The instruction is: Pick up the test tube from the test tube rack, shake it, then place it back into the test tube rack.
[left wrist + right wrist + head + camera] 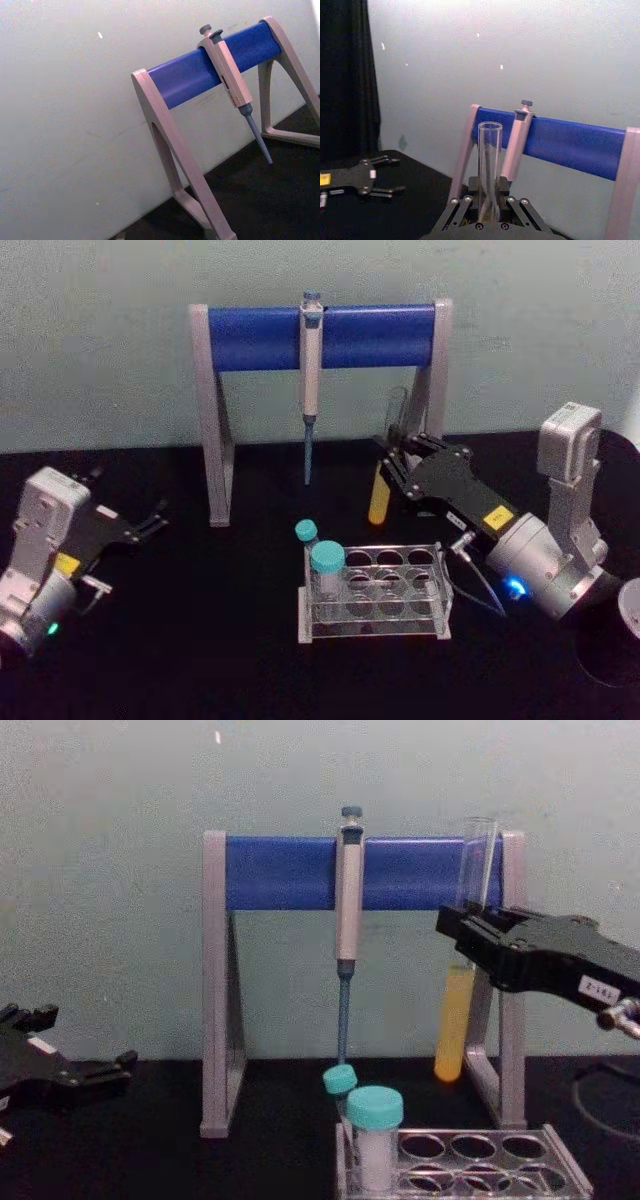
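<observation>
Right gripper (pixel 393 463) pinches the test tube (pixel 378 502) aloft, its middle hidden in the grip, at one o'clock from the test tube rack (pixel 380 626). Left gripper (pixel 150 523) sits at nine o'clock, spread apart.

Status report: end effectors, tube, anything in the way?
Right end effector shut on test tube, held clear of rack. Left end effector open, parked. Pipette stand behind tube.

Black table (pixel 200 640) with the clear test tube rack (pixel 400 626) near the front, grey-and-blue stand (pixel 260 338) behind.
</observation>
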`<state>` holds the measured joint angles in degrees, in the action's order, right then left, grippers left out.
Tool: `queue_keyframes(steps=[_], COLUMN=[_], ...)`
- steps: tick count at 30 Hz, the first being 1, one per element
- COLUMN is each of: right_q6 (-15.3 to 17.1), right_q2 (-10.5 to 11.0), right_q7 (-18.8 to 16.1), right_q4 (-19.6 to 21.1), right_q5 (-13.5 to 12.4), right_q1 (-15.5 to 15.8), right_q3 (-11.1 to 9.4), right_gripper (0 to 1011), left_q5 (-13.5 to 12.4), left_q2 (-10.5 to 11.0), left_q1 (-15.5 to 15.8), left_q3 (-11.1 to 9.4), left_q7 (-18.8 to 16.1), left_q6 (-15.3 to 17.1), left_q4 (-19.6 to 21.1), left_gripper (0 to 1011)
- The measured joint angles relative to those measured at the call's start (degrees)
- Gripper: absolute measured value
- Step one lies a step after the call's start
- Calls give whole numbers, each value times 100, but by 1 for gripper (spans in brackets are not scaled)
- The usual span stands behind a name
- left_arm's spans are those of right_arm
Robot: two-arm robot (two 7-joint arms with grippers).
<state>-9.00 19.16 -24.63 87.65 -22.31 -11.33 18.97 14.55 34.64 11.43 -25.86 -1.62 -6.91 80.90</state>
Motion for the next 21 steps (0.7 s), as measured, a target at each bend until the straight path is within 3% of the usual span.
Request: queue_keyframes(steps=[21], right_q6=[28], right_q2=[-14], right_q7=[225], right_q4=[4], right_q5=[227], right_q1=[43], right_q3=[-169], right_gripper=[220], left_q5=[0], left_q2=[0], left_q1=[0], left_q3=[0], left_q7=[0], left_q6=[0], left_q4=[0], left_gripper=[1010])
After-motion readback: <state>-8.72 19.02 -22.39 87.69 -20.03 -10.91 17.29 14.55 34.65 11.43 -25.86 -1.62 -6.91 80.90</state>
